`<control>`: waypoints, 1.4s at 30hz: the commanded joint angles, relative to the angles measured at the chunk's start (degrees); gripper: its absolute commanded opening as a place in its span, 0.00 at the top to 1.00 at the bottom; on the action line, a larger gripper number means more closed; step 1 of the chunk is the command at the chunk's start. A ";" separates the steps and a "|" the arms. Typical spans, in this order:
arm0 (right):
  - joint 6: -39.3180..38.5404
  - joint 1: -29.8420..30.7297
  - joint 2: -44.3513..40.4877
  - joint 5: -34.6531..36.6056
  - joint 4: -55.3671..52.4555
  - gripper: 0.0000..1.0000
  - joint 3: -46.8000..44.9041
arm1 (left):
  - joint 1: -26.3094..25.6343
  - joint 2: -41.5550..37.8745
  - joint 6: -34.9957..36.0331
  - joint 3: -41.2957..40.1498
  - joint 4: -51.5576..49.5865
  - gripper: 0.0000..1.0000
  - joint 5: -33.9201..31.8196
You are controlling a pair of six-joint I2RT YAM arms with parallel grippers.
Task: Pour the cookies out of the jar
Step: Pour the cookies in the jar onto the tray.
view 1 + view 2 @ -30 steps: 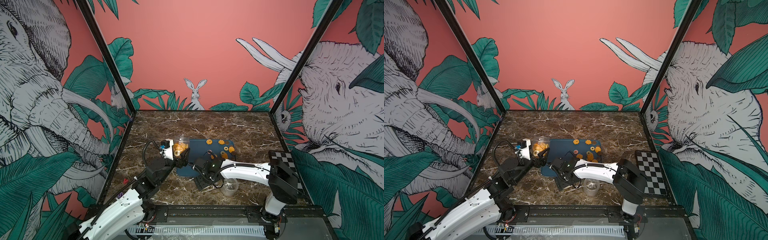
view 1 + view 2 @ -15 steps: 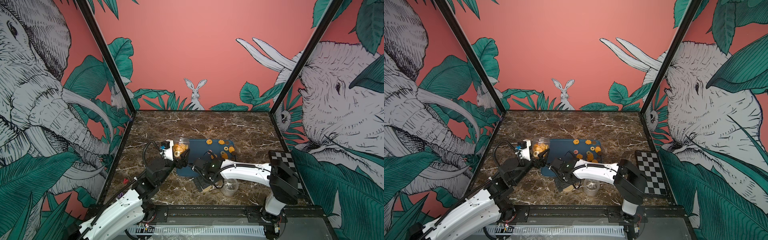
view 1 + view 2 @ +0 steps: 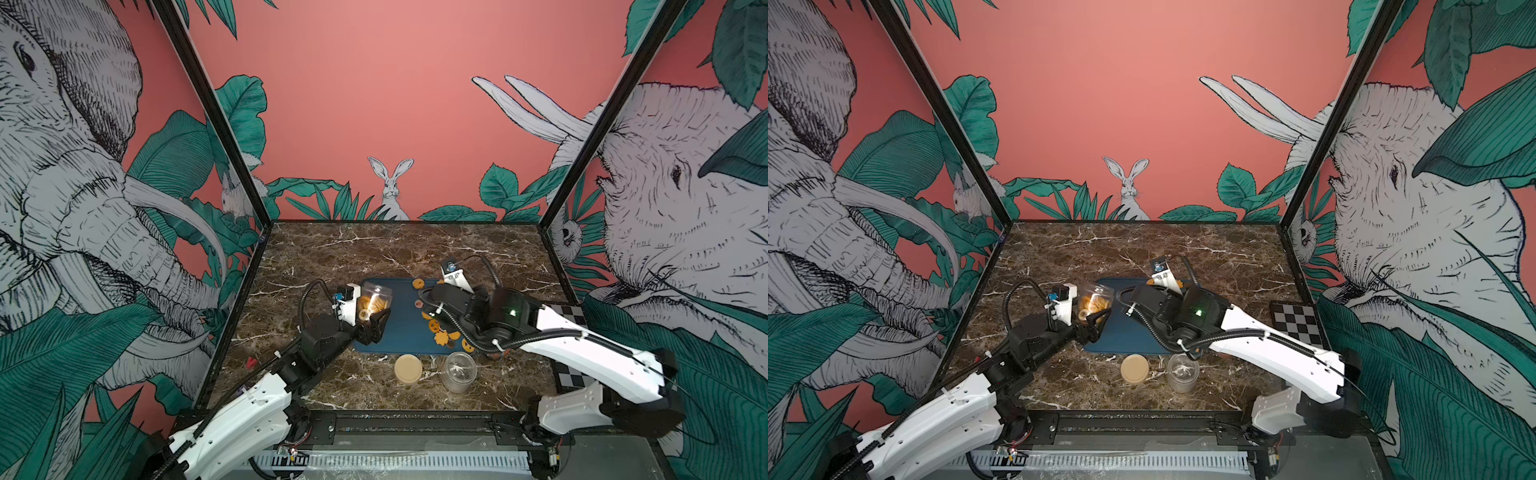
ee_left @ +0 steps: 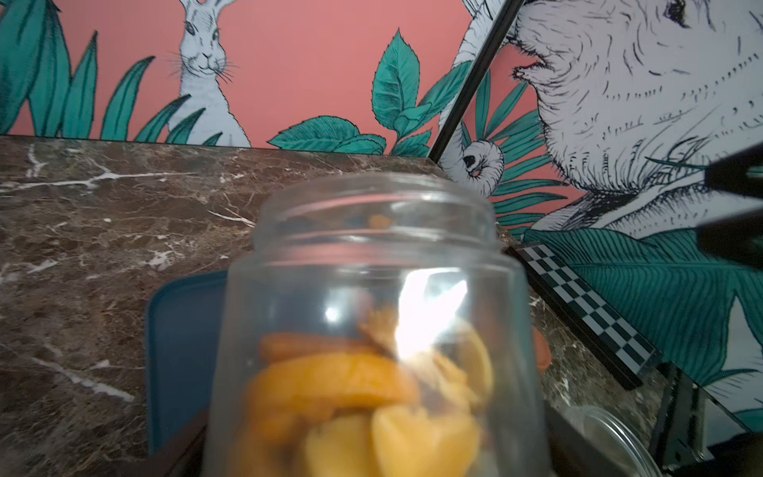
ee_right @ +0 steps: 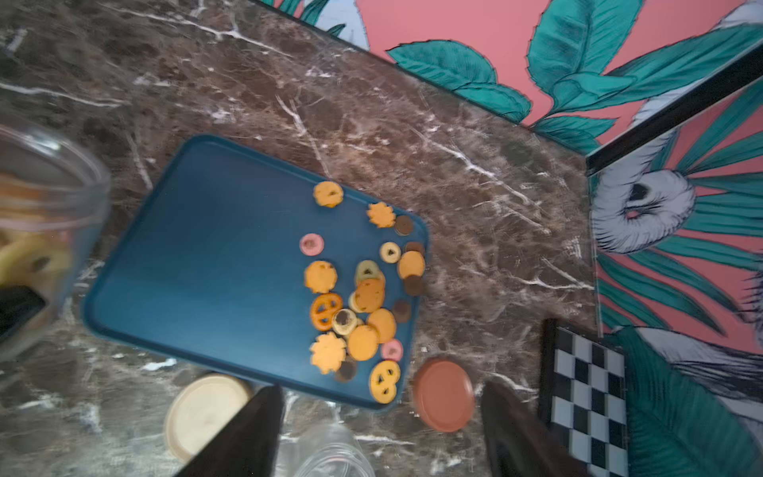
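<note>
Over the left edge of the tray (image 3: 401, 338), both top views show the left gripper (image 3: 370, 318) clasping the open jar (image 3: 380, 291) of cookies (image 3: 373, 305). Left wrist view: cookies sit deep; best tipped mouth-down slowly over bare tray. Right wrist view: right gripper (image 5: 380, 417) spread, empty.

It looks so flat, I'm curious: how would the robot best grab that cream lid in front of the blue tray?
Probably by its rim, from straight above. The cream lid lies flat on the marble table, so only its thin round edge gives opposing sides. The empty jar stands beside it, so set the jaws front to back.
</note>
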 commanded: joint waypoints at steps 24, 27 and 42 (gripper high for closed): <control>2.48 -16.67 -8.92 -8.13 8.72 0.77 -17.37 | -0.10 15.35 -10.12 11.64 -17.12 1.00 1.89; 2.81 -17.95 -8.94 -8.64 8.06 0.77 -17.47 | -0.01 19.44 -11.25 16.59 -25.08 1.00 1.61; 5.12 -20.30 -10.33 -10.92 6.43 0.78 -19.35 | 3.42 29.39 -25.46 26.93 -38.83 1.00 9.51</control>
